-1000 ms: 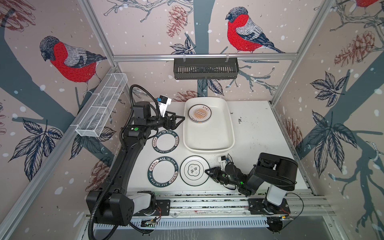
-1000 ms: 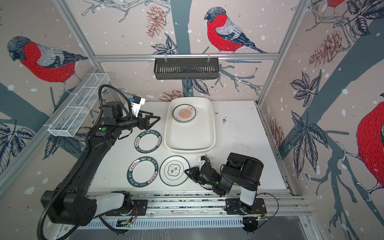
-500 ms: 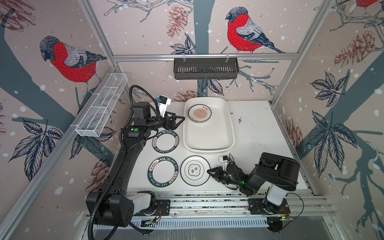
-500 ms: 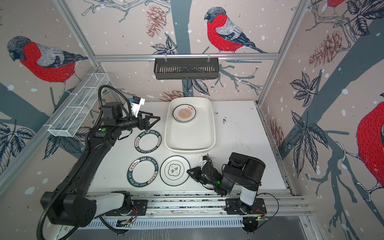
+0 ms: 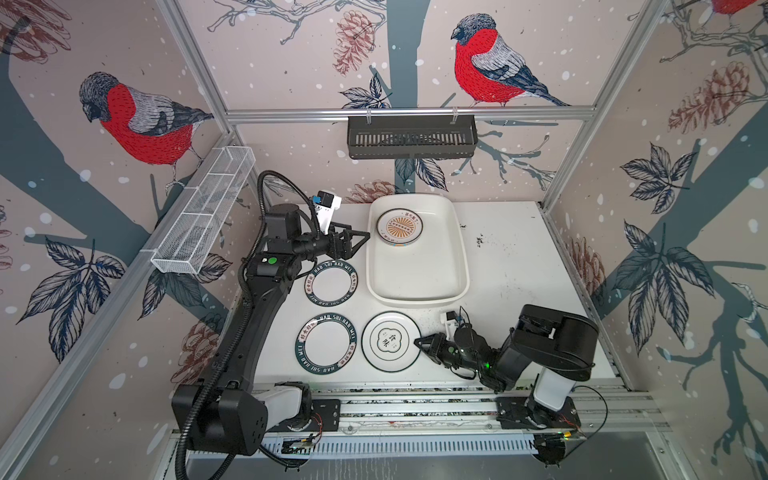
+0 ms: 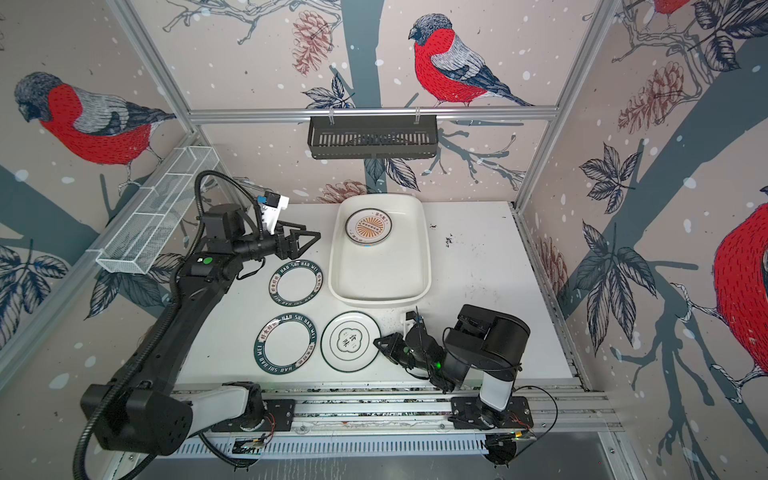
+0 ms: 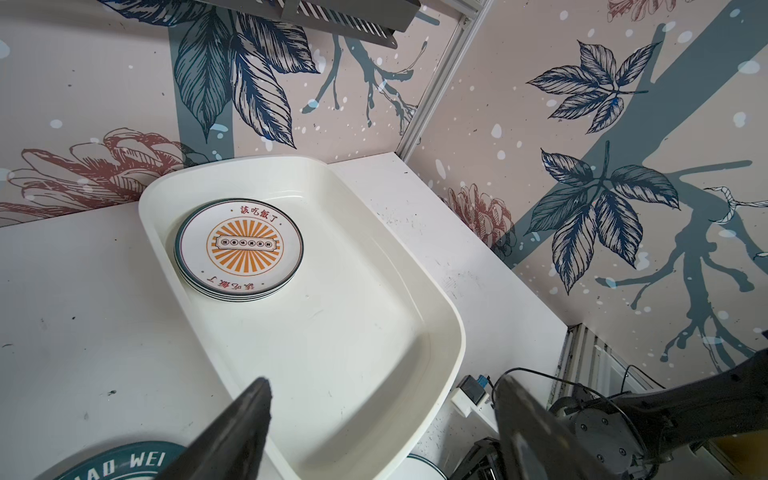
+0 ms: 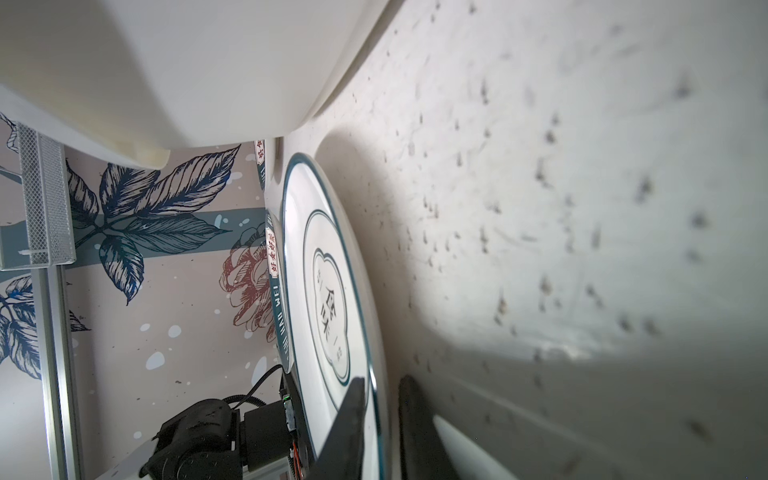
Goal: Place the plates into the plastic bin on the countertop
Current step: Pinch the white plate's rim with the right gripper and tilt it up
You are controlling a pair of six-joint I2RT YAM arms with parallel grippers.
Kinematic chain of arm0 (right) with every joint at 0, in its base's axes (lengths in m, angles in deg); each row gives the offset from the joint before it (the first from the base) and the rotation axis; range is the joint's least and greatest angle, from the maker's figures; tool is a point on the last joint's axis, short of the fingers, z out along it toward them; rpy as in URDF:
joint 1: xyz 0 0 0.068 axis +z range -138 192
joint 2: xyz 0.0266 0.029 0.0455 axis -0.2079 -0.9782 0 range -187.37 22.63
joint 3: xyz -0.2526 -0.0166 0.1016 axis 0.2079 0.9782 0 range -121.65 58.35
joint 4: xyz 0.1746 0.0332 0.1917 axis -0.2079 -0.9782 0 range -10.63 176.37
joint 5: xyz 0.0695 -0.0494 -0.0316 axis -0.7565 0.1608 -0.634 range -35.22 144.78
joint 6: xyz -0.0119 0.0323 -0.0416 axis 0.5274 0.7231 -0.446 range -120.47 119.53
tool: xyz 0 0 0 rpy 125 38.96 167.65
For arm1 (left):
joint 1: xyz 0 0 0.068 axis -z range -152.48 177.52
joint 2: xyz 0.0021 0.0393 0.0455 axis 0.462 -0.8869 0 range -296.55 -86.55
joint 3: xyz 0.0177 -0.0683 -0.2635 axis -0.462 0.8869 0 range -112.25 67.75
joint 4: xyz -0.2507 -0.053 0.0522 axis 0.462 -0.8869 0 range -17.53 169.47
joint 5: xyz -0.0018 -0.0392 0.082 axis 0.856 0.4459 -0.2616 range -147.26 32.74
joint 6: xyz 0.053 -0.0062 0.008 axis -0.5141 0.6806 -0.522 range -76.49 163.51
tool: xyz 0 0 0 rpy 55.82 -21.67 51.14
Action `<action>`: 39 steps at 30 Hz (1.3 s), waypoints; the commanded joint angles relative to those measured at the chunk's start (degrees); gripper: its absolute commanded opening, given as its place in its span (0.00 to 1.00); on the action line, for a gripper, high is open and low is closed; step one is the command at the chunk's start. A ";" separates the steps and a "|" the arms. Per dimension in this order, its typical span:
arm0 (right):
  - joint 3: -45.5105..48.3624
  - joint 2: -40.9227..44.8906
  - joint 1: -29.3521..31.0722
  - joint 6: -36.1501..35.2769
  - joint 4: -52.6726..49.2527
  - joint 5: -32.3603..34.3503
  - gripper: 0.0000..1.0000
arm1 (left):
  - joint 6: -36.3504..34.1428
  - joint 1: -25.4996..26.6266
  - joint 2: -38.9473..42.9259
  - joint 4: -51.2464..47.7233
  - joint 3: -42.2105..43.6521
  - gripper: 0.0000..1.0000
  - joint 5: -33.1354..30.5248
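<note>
Top-down view of a flat white speckled countertop (image 5: 519, 291) inside a bird-patterned enclosure. Barely any change from a second ago: every plate in the same spot, left arm unmoved, only the right arm nudged slightly near the front edge.

Right gripper (image 5: 419, 342) lying low at the rim of a small round white plate with a thin dark rim and centre emblem (image 5: 390, 341). In the right wrist view, one finger over the plate's face, the other beneath the rim against the tabletop, jaws nearly together. Pinched or merely straddling: impossible to tell. Plate apparently flat on the table, just in front of the large cream-white rectangular plastic bin (image 5: 415, 270). Probably a grasp in progress, with the lift yet to come.

At the bin's far end, a stack of orange-sunburst plates (image 7: 241, 247). Left of the bin, two small white plates with dark lettered rims, untouched: the farther lettered plate (image 5: 331, 282) and the nearer lettered plate (image 5: 326, 344). Left gripper (image 5: 360, 245) spread wide and empty, hovering beside the bin's left rim.

In the way: the bin's flared near wall, to be cleared by any lifted plate. Black slotted shelf (image 5: 411, 137) and white wire-mesh basket (image 5: 203, 212) up on the walls, well apart.
</note>
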 commanded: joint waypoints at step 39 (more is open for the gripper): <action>3.32 6.32 -0.69 -3.10 -1.39 -1.16 0.02 | -0.19 -0.02 1.32 1.89 0.07 0.84 -0.84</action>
